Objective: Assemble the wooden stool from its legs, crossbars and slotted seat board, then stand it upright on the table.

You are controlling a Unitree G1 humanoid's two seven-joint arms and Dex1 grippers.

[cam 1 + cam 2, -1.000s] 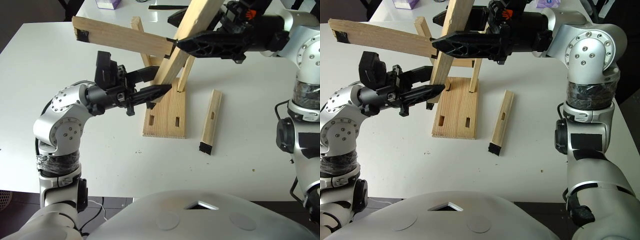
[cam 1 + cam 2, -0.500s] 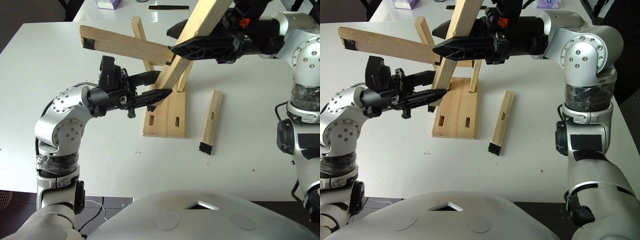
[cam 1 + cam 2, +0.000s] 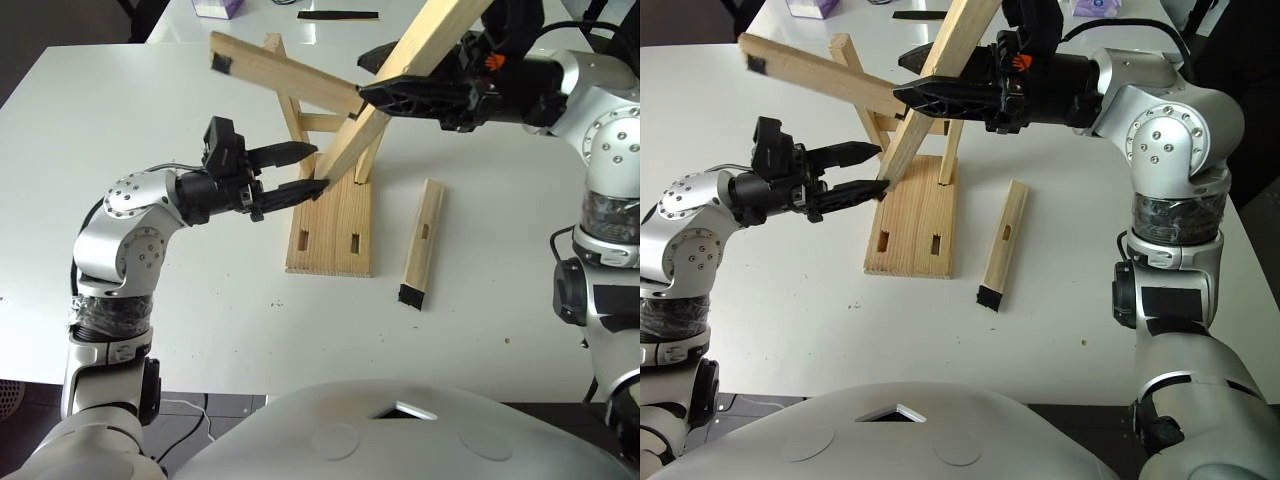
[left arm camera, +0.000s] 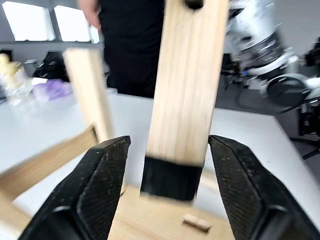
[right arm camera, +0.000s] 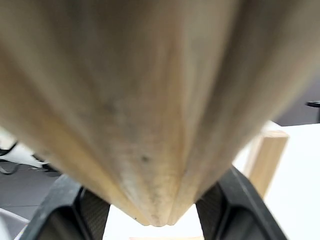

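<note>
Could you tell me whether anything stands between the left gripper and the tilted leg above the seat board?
Nothing visible does. The open left gripper flanks the lower end of the tilted leg, with a gap on each side; the loose leg lies apart, beside the seat board.

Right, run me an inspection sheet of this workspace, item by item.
Surface: white table, carrying the parts.
Job's things: slotted seat board lying flat; loose leg lying to its right, apart from it; leg frame held tilted over the board's far end.
Clutter: purple box and dark strip at the far side.
Grippers: right gripper shut on the leg frame; left gripper open, a finger either side of the frame's black-capped lower end, not touching it.
Cables: thin cable below the table's near edge.
Surroundings: dark floor left of the table.
</note>
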